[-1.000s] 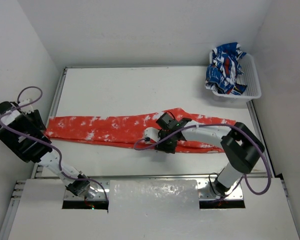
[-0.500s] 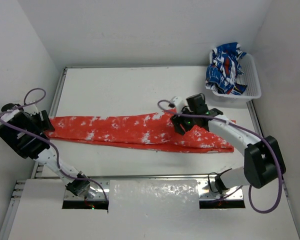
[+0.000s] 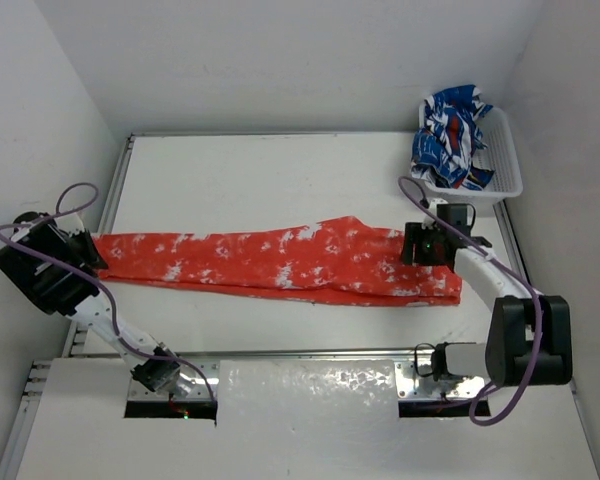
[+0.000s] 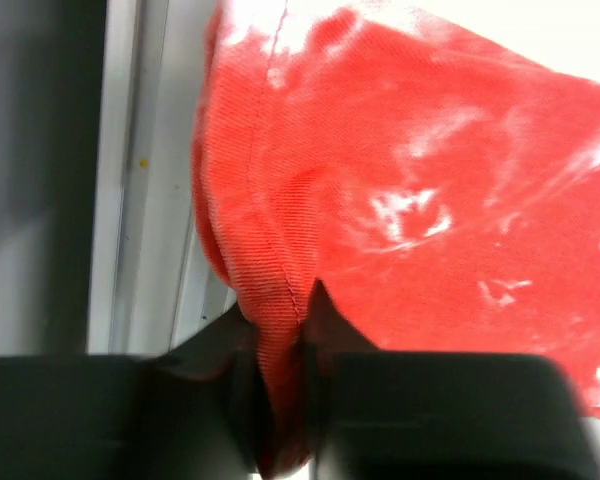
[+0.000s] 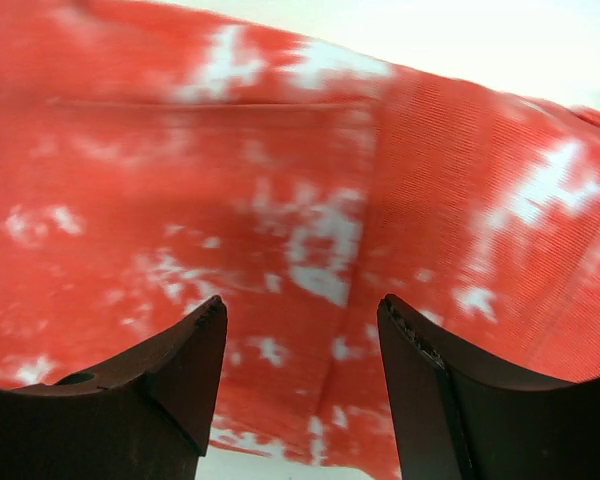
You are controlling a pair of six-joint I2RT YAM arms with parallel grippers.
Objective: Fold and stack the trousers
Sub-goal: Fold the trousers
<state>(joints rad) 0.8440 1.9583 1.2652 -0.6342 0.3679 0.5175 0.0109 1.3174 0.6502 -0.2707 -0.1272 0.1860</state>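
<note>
The trousers (image 3: 280, 262) lie as a long red-orange strip with white speckles across the table's middle, from its left edge to the right side. My left gripper (image 3: 84, 250) is at their left end and is shut on a bunched fold of the trousers' edge (image 4: 278, 330). My right gripper (image 3: 427, 245) hovers over their right end, open, with the speckled trousers cloth (image 5: 300, 250) under the gap between its dark fingers (image 5: 180, 370) and nothing held.
A white basket (image 3: 507, 150) at the back right holds a crumpled blue, white and red garment (image 3: 450, 135). The table's metal left rim (image 4: 145, 200) runs just beside the pinched cloth. White walls close in on both sides.
My right gripper has swept from the trousers' middle to their right end, which now lies flatter. My left gripper has closed on the left end.
</note>
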